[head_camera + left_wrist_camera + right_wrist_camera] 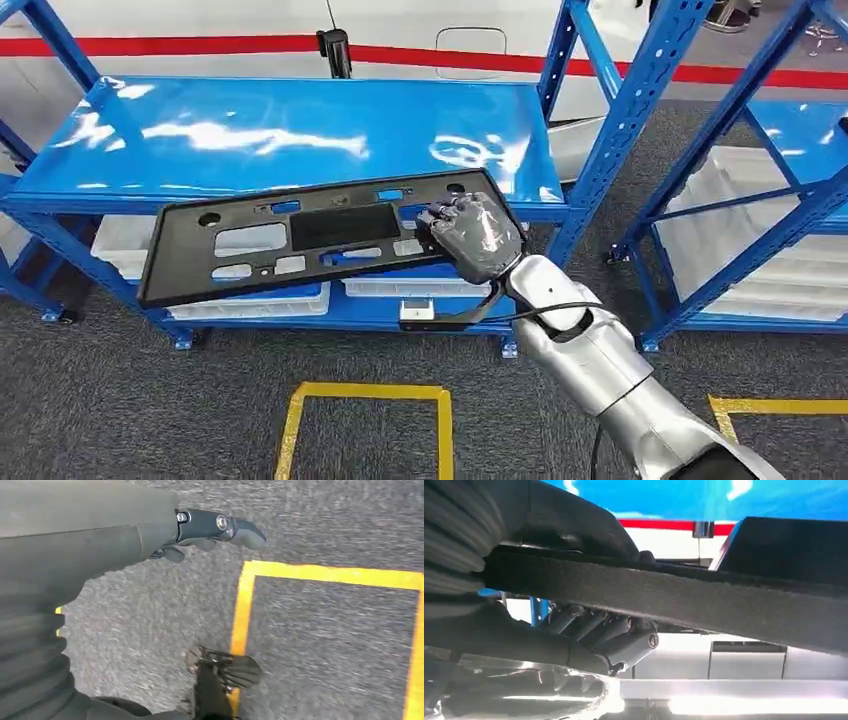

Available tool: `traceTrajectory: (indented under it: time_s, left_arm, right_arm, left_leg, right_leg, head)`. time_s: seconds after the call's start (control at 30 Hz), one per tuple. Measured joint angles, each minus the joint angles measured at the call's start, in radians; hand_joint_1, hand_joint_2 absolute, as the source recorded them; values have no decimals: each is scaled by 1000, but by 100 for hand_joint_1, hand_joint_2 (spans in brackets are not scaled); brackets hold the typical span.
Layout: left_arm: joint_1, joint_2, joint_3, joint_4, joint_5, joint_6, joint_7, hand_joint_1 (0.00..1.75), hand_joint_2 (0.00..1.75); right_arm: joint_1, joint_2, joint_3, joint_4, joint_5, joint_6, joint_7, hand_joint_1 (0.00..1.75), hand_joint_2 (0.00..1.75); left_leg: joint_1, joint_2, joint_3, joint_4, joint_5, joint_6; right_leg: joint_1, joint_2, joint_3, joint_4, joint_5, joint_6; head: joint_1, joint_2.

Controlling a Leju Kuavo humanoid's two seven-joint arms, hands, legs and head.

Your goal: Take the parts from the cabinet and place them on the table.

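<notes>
The right hand (472, 236) is clamping the black plastic panel's (300, 243) end, fingers on top; it should be carrying it level, clear of the blue shelf (290, 135). The left hand (210, 530) is hanging, fingers apart.

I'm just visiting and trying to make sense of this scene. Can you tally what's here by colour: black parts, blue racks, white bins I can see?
Black panel, held by the right hand: 1
Blue racks: 3, the near one, one on the right and one partly seen at the left edge
White bins on the lower shelves: several, partly hidden, so I cannot tell the exact count
Total counted: 4, plus the bins
</notes>
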Motion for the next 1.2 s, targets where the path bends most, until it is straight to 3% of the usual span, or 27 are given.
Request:
traceTrajectory:
  time_s: [0.03, 0.1, 0.17, 0.2, 0.27, 0.3, 0.33, 0.37, 0.4, 0.43, 0.47, 0.5, 0.57, 0.63, 0.67, 0.77, 0.8, 0.83, 0.87, 0.9, 0.93, 1.0, 1.03, 1.1, 1.13, 1.17, 1.2]
  left_arm:
    - [0, -1, 0, 0, -1, 0, 0, 0, 175]
    - [0, -1, 0, 0, -5, -5, 0, 0, 175]
    - [0, -3, 0, 0, -6, -5, -2, 0, 175]
    - [0, -3, 0, 0, -6, -6, -2, 0, 175]
    - [1, -3, 0, 0, -6, -6, -2, 0, 175]
    - [5, -2, 0, 1, -6, -6, -2, 0, 175]
    - [6, 0, 0, 2, -6, -6, -2, 0, 175]
    - [7, 0, 0, 2, -6, -6, -1, 0, 175]
    - [9, 0, 0, 2, -6, -7, -1, 0, 175]
    - [9, 0, 0, 2, -6, -7, -1, 0, 175]
    - [8, 0, 0, 2, -6, -7, -1, 0, 175]
    - [8, 1, 0, 2, -7, -7, -1, 0, 175]
    - [8, 2, 0, 2, -7, -7, 0, 0, 175]
    - [6, 3, 0, 1, -7, -5, 3, 0, 175]
    - [3, 1, 0, 1, -8, -5, 3, 0, 175]
    - [3, 2, 0, 1, -9, -5, 3, 0, 175]
    - [4, 2, 0, 1, -8, -5, 4, 0, 175]
    - [4, 2, 0, 1, -7, -4, 6, 0, 175]
    - [3, 1, 0, 1, -7, -4, 6, 0, 175]
    - [2, 1, 0, 1, -7, -3, 6, 0, 175]
    - [2, 2, 0, 1, -7, -3, 6, 0, 175]
    - [2, 1, 0, 1, -7, -3, 6, 0, 175]
    - [3, 0, 0, 1, -7, -3, 6, 0, 175]
    - [2, 0, 0, 1, -7, -3, 6, 0, 175]
    - [2, 0, 0, 1, -7, -3, 6, 0, 175]
    - [2, -3, 0, 0, -7, -3, 6, 0, 175]
    - [2, -4, 0, 0, -7, -3, 6, 0, 175]
  right_arm:
    - [0, 0, -2, 3, 1, 0, 0, 175, 175]
    - [0, 1, -6, 7, 7, 0, 1, 175, 175]
    - [-1, 4, -11, 6, 10, 0, 3, 175, 175]
    - [-3, 7, -14, 6, 12, 0, 3, 175, 175]
    - [1, 8, -15, 8, 15, -2, 3, 175, 175]
    - [6, 8, -16, 10, 16, -2, 3, 175, 175]
    - [7, 9, -16, 12, 18, -3, 3, 175, 175]
    - [7, 10, -16, 12, 21, -3, 3, 175, 175]
    - [8, 12, -16, 13, 21, -4, 2, 175, 175]
    - [8, 13, -16, 13, 22, -4, 2, 175, 175]
    - [11, 14, -16, 14, 22, -4, 2, 175, 175]
    - [15, 15, -16, 16, 22, -5, 2, 175, 175]
    - [20, 14, -16, 18, 24, -5, 2, 175, 175]
    - [20, 14, -16, 21, 28, -5, 0, 175, 175]
    - [20, 14, -17, 21, 29, -6, 0, 175, 175]
    - [21, 14, -22, 22, 28, -15, -3, 175, 175]
    - [22, 14, -22, 23, 28, -16, -4, 175, 175]
    - [22, 11, -24, 25, 28, -16, -5, 175, 175]
    - [23, 11, -25, 27, 28, -16, -5, 175, 175]
    - [23, 10, -27, 28, 28, -16, -6, 175, 175]
    - [22, 10, -29, 30, 28, -16, -6, 175, 175]
    - [23, 9, -29, 33, 27, -16, -6, 175, 175]
    - [24, 8, -29, 35, 27, -16, -6, 175, 175]
    - [23, 8, -29, 37, 27, -16, -6, 175, 175]
    - [22, 8, -30, 37, 27, -16, -6, 175, 175]
    - [18, 8, -31, 37, 27, -16, -7, 175, 175]
    - [14, 9, -33, 36, 27, -17, -10, 175, 175]
  left_leg:
    - [-1, 0, -15, 0, 11, -1]
    - [-4, 0, -44, 1, 35, -5]
    - [-13, -2, -63, 6, 53, -15]
    - [-13, 1, -67, 8, 65, -20]
    - [-10, 0, -72, -3, 90, -29]
    - [-11, -2, -77, -4, 99, -35]
    - [-1, -4, -87, 9, 72, -42]
    - [2, -4, -104, 49, 8, -47]
    - [5, -7, -121, 114, -58, -53]
    - [8, -8, -141, 198, -112, -61]
    - [12, -8, -156, 274, -141, -68]
    - [18, -7, -158, 326, -145, -74]
    - [30, -7, -100, 289, -93, -84]
    - [41, -7, 24, 130, -56, -94]
    - [37, -17, 70, 62, -100, -101]
    - [23, -18, 51, 55, -87, -72]
    - [20, -17, 45, 50, -77, -58]
    - [27, -10, 37, 38, -59, -34]
    - [19, -9, 24, 36, -46, -23]
    - [17, -8, 8, 36, -34, -10]
    - [13, -8, -8, 36, -22, -5]
    - [4, -8, -41, 37, 3, -1]
    - [1, -8, -54, 37, 13, 0]
    - [-7, -8, -90, 38, 43, 1]
    - [-11, -8, -101, 38, 54, 0]
    - [-7, -8, -112, 39, 68, -1]
    - [-11, -8, -121, 39, 79, -9]
  right_leg:
    - [0, 0, 18, -2, 21, 11]
    - [2, 0, 112, -117, 79, 28]
    - [13, 0, 271, -313, 56, 7]
    - [18, 1, 284, -376, 37, 1]
    - [18, 2, 256, -361, 49, 0]
    - [7, 1, 249, -366, 61, -10]
    - [-9, -1, 251, -365, 73, -17]
    - [-7, -1, 240, -365, 85, -34]
    - [-6, -3, 227, -365, 98, -41]
    - [-6, -3, 214, -363, 110, -40]
    - [-6, -3, 201, -363, 120, -38]
    - [-6, -3, 187, -360, 129, -33]
    - [-12, -3, 161, -348, 140, -21]
    - [-19, -2, 135, -326, 147, -10]
    - [-14, -2, 122, -319, 151, -3]
    - [-6, -1, 115, -324, 175, 29]
    - [-6, -1, 112, -330, 185, 39]
    - [-3, -2, 99, -323, 178, 43]
    - [-6, -1, 79, -293, 137, 32]
    - [-5, -1, 55, -232, 79, 17]
    - [-5, 0, 32, -153, 29, 9]
    - [-5, 0, -3, 0, -30, 16]
    - [-2, 0, 1, 24, -26, 22]
    - [10, 0, 87, -54, 38, 38]
    - [13, 0, 139, -122, 55, 33]
    - [26, 0, 216, -228, 47, 14]
    - [34, -2, 301, -343, 8, -8]
  head:
    - [-1, 0]
    - [0, 0]
    - [0, 0]
    - [-2, 0]
    - [-3, 0]
    - [-5, 0]
    - [-3, 0]
    - [-5, 0]
    - [-12, 0]
    - [-11, 0]
    - [-13, 0]
    - [-11, 0]
    - [-12, 0]
    - [-12, 0]
    - [-16, 0]
    - [-18, 0]
    - [-13, 0]
    - [-14, 0]
    - [-14, 0]
    - [-13, 0]
    - [-11, 0]
    - [-10, 0]
    - [-10, 0]
    - [-9, 0]
    - [-10, 0]
    - [-11, 0]
    - [-11, 0]
